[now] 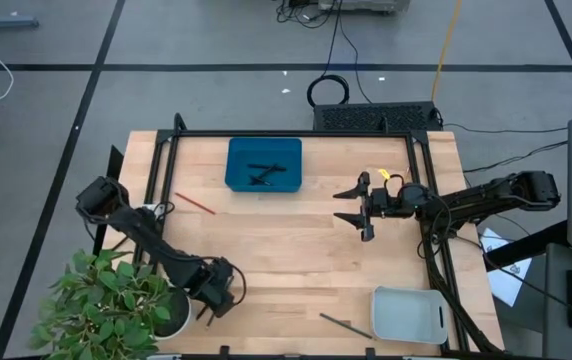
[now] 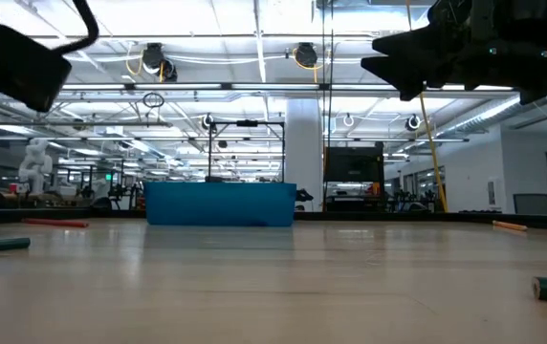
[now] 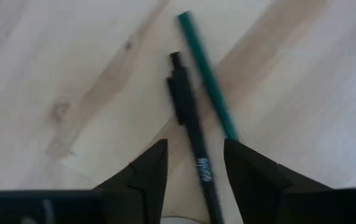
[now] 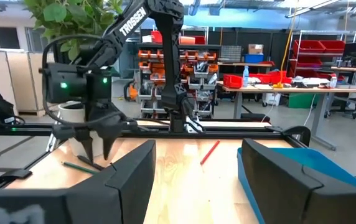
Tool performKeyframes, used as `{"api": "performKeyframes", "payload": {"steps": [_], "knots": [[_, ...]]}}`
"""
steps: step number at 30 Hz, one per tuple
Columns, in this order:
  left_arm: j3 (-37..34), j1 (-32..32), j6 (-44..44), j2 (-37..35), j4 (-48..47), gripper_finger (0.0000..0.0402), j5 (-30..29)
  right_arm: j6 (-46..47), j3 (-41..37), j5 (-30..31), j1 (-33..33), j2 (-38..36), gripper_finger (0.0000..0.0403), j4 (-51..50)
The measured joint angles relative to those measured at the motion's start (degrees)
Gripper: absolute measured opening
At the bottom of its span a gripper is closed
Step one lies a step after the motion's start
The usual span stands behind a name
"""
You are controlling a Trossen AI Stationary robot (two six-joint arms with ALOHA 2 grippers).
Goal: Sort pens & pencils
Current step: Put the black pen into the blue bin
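My left gripper [image 3: 193,168] hangs open astride a black pen [image 3: 193,149] beside a green pencil [image 3: 208,78]; my right gripper [image 1: 358,205] hovers open, empty, mid-surface.

Two trays sit on the table: a blue tray [image 1: 236,165] at 12 o'clock and a pale grey tray [image 1: 409,313] at 5 o'clock.

There are four pencils: a red pencil [image 1: 194,203] at 10 o'clock, an orange pencil [image 2: 509,226] toward 2 o'clock, a dark pencil [image 1: 346,325] at 5 o'clock and a green pencil [image 3: 206,74] at 7 o'clock.

One loose pen [image 3: 190,130] lies at 7 o'clock. The tray pens [image 1: 264,172] number at least two; the exact count is unclear.
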Motion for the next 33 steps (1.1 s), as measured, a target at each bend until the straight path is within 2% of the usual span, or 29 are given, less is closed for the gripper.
{"api": "performKeyframes", "payload": {"steps": [8, 16, 19, 24, 26, 33], "knots": [[0.0, 0.3, 0.0, 4.4, 0.2, 0.017, 2.7, 0.0, 0.0, 0.0, 0.0, 0.0, 0.0226, -0.1], [0.2, 1.1, -0.6, 4.9, 0.3, 0.0168, 3.2, 0.0, 0.0, 0.0, 0.0, 0.0, 0.0226, -0.2], [0.1, 1.5, -0.4, 4.9, 0.1, 0.014, 3.4, 0.0, 0.0, 0.0, 0.0, 0.0, 0.0226, -0.2], [0.1, 2.2, 0.2, 4.9, 0.2, 0.0046, 3.6, 0.0, 0.0, 0.0, 0.0, 0.0, 0.0226, -0.2], [0.2, 2.3, 0.8, 4.8, 1.0, 0.002, 3.6, 0.0, 0.0, 0.0, 0.0, 0.0, 0.0226, -0.2], [0.1, 2.7, 1.6, 4.9, 0.8, 0.0043, 3.5, 0.0, 0.0, 0.0, 0.0, 0.0, 0.0226, -0.3]]}}
